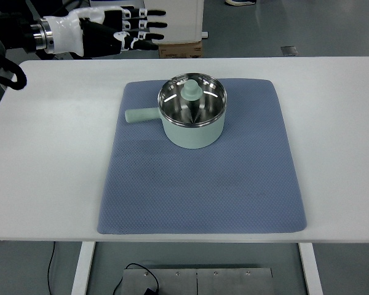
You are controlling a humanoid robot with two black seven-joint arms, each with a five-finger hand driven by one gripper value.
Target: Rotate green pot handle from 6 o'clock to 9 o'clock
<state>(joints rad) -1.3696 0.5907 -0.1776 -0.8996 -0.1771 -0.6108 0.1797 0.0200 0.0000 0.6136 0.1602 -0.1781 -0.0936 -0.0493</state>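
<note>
A pale green pot (pixel 192 132) with a shiny steel inside stands on the blue mat (pixel 203 184), toward the mat's far side. Its handle (pixel 140 115) points to the picture's left. A clear lid with a green knob covers the pot. My left hand (pixel 138 27) is raised beyond the table's far edge, left of the middle, well away from the pot, with its fingers stretched out and holding nothing. The right arm does not show.
The white table (pixel 49 153) holds only the mat and pot. A cardboard box (pixel 180 49) and a white cabinet (pixel 172 18) stand behind the far edge. A black cable (pixel 9 70) loops at the far left.
</note>
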